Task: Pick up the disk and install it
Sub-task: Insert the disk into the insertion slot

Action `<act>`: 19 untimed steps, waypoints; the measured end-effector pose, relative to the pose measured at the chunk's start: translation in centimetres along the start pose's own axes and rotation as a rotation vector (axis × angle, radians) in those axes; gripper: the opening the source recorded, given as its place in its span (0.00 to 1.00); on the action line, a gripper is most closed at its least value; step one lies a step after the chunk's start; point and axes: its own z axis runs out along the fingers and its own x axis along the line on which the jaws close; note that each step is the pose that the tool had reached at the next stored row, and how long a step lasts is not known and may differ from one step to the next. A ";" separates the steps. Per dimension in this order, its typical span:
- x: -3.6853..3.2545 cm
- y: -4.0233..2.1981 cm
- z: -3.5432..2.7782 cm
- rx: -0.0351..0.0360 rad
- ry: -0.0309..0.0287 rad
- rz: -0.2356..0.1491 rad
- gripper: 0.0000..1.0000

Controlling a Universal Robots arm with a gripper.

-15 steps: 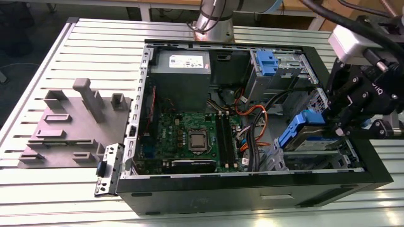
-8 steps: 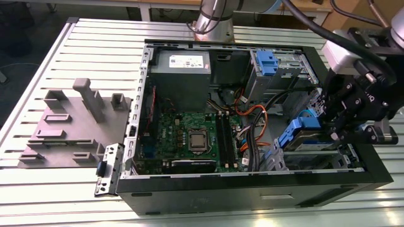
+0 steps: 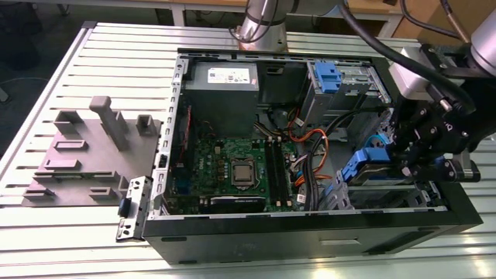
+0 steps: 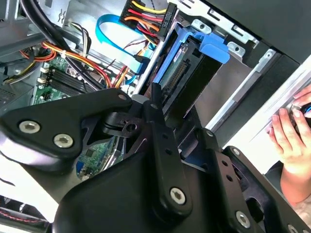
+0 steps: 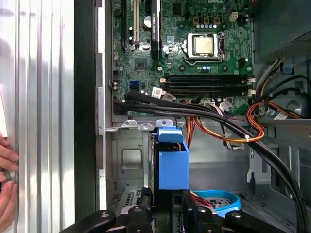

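The disk [image 3: 366,167], a silver drive in blue plastic rails, stands on edge in the drive bay at the near corner of the open computer case [image 3: 310,229], on the exterior view's right. My gripper [image 3: 405,164] hangs over that bay, shut on the disk. In the first wrist view its black fingers [image 5: 146,206] flank the blue rail of the disk [image 5: 173,162]. In the second wrist view one finger [image 4: 156,104] lies along the side of the disk [image 4: 181,73], whose connector edge faces the cables.
Orange, black and blue cables [image 5: 233,128] run close beside the bay. The motherboard [image 3: 240,168], a grey power-supply box [image 3: 220,87] and an upper drive cage with a blue latch [image 3: 326,75] fill the case. A grey fixture plate [image 3: 85,154] lies at the exterior view's left. A person's hand [image 4: 291,138] rests outside the case.
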 end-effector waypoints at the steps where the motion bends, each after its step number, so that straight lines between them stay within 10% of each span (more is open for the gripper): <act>1: 0.01 -0.01 0.19 0.0000 0.0000 0.000 0.35; 8: 0.04 -0.04 1.28 0.0000 0.0001 0.000 0.35; 19: 0.04 -0.04 1.29 0.0000 0.0001 0.000 0.42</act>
